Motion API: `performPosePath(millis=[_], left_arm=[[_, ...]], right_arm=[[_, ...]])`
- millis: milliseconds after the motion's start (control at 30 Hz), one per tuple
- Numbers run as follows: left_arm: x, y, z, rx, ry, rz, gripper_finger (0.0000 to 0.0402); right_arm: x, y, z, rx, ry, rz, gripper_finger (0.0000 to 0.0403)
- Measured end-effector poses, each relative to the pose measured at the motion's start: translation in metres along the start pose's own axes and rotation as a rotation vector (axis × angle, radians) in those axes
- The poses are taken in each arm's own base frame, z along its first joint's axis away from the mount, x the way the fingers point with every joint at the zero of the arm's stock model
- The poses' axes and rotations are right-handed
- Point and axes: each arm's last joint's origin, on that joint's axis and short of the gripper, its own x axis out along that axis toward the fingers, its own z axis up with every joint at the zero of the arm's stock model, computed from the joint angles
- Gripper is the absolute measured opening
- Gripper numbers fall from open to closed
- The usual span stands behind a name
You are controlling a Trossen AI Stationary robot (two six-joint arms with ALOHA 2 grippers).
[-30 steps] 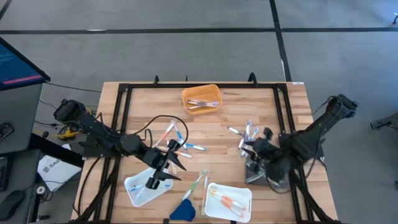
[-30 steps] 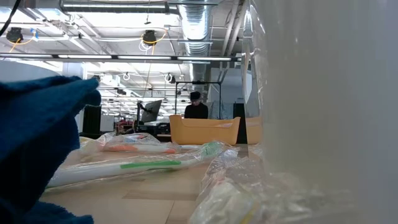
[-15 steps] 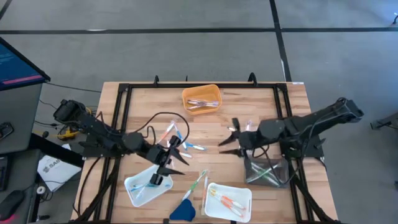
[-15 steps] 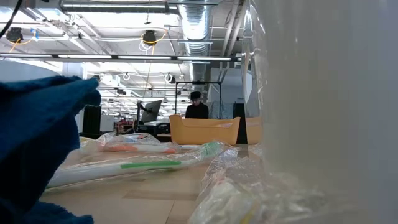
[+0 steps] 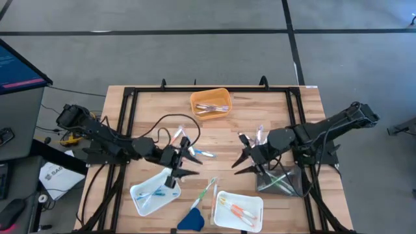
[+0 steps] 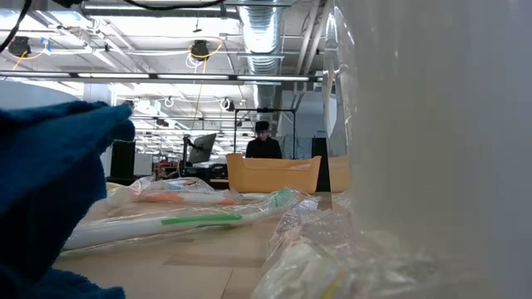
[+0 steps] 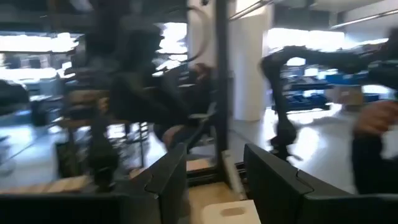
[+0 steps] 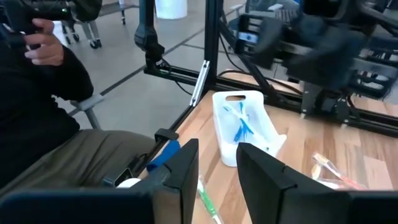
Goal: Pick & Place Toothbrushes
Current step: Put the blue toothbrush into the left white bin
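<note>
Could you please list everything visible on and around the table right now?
orange tray: one, orange, far edge, toothbrushes inside
white tray: one, near left, blue toothbrushes inside
second white tray: one, near middle, orange toothbrushes inside
clear bin: one, right, green toothbrushes inside
loose toothbrushes: several, mixed colours, centre
blue wedge: one, near edge
person: one, dark clothes, room behind
left gripper: open, above white tray
right gripper: open, beside clear bin

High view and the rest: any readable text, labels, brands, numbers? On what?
None readable.
White paper on the floor left of the table: dark print, too small to read.
Monitor at far left: lines of screen text, too small.
Low view and both wrist views: no text visible.
</note>
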Motion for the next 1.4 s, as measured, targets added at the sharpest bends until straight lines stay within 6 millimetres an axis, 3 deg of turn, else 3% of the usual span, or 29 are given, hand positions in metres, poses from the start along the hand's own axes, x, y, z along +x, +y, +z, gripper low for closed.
performPosePath(millis=[733, 1033, 1400], left_arm=[[-0.005, 0.068, -0.042, -0.128, 0.342, 0.345, 0.0154], [-0.011, 0.074, -0.069, -0.181, 0.553, 0.276, 0.0154], [-0.013, 0.075, -0.069, 0.052, 0.599, 0.237, 0.0154]], right_arm=[[0.0, 0.0, 0.0, -0.049, 0.004, -0.001, 0.0103], [0.0, 0.0, -0.002, -0.047, 0.016, -0.001, 0.0103], [-0.001, -0.012, -0.002, -0.068, 0.016, -0.043, 0.0103]])
